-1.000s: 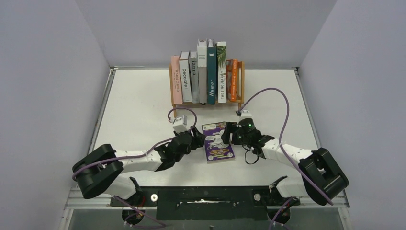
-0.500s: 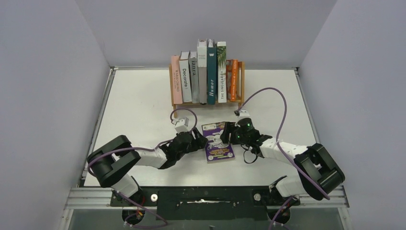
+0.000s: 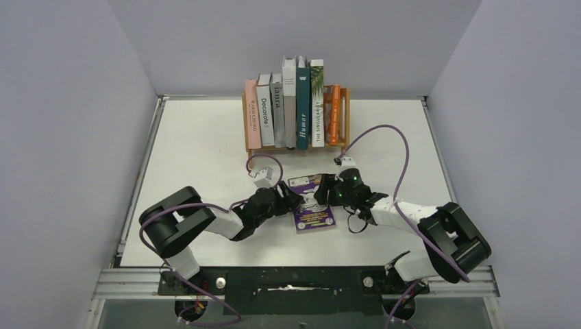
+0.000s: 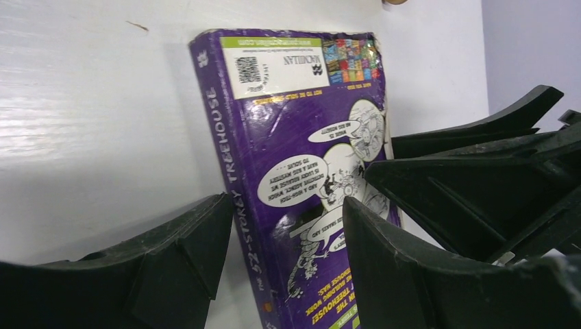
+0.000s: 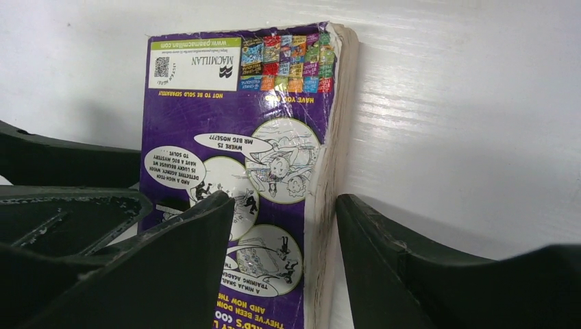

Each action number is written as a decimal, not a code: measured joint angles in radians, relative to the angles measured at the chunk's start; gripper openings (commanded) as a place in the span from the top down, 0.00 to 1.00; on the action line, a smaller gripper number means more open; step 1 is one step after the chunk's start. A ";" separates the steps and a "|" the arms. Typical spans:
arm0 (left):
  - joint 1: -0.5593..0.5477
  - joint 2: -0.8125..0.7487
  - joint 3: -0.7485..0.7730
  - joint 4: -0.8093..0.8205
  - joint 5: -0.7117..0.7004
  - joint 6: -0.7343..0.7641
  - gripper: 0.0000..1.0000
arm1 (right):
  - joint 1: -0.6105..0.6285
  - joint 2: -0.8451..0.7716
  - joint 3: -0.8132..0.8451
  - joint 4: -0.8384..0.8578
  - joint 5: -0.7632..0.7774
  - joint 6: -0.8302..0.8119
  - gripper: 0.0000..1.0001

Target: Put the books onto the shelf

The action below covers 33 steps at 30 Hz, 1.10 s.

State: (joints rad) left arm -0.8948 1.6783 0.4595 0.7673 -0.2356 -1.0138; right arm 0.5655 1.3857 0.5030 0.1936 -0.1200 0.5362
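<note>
While the purple paperback [image 3: 314,203] is left flat on the table, it is flanked more closely than a second ago. At nine o'clock the left gripper [image 3: 291,200] is held apart astride its spine. At three o'clock the right gripper [image 3: 327,194] is narrowed, unclamped, about the page edge. A lift is judged imminent. At twelve o'clock, well apart, the other books [image 3: 288,110] are stood on the shelf [image 3: 346,120].

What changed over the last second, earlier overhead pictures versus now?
The left gripper slid right until its open jaws straddle the spine of the purple paperback; that arm's elbow swung inward. The right gripper edged left around the page edge, jaws open, not clamped. The paperback stayed flat in place; the shelf and its books are unchanged.
</note>
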 measured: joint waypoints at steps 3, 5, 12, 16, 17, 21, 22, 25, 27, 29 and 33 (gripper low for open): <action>0.001 0.024 0.005 0.039 0.013 -0.004 0.40 | 0.000 0.000 -0.001 0.008 0.000 -0.001 0.58; 0.003 0.031 0.005 0.051 0.016 -0.004 0.40 | -0.003 0.000 -0.004 0.009 0.011 -0.004 0.70; 0.011 0.034 0.005 0.058 0.015 -0.004 0.40 | -0.016 -0.002 -0.016 0.022 0.049 -0.008 0.97; 0.012 0.034 0.005 0.059 0.015 -0.004 0.40 | -0.016 -0.019 -0.031 0.042 0.048 -0.008 1.00; 0.013 0.034 0.005 0.059 0.015 -0.004 0.40 | -0.016 -0.031 -0.039 0.047 0.047 -0.008 1.00; 0.013 0.034 0.005 0.059 0.016 -0.004 0.36 | -0.015 -0.110 -0.064 0.050 0.031 -0.007 1.00; 0.013 0.034 0.005 0.060 0.016 -0.005 0.31 | -0.014 -0.138 -0.068 0.049 0.023 -0.007 1.00; 0.013 0.034 0.005 0.072 0.031 -0.006 0.25 | -0.006 -0.217 -0.068 0.040 -0.005 -0.005 1.00; 0.018 0.034 0.003 0.087 0.048 -0.008 0.25 | 0.002 -0.275 -0.069 0.027 -0.022 -0.006 1.00; 0.025 0.034 -0.010 0.109 0.066 -0.008 0.24 | 0.006 -0.321 -0.069 0.009 -0.031 -0.010 1.00; 0.044 0.052 -0.041 0.189 0.108 -0.019 0.24 | 0.010 -0.392 -0.070 -0.035 -0.041 -0.027 1.00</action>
State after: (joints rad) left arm -0.8505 1.7302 0.4187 0.9565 -0.1276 -1.0328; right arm 0.5758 0.9939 0.4332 0.1585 -0.1608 0.5091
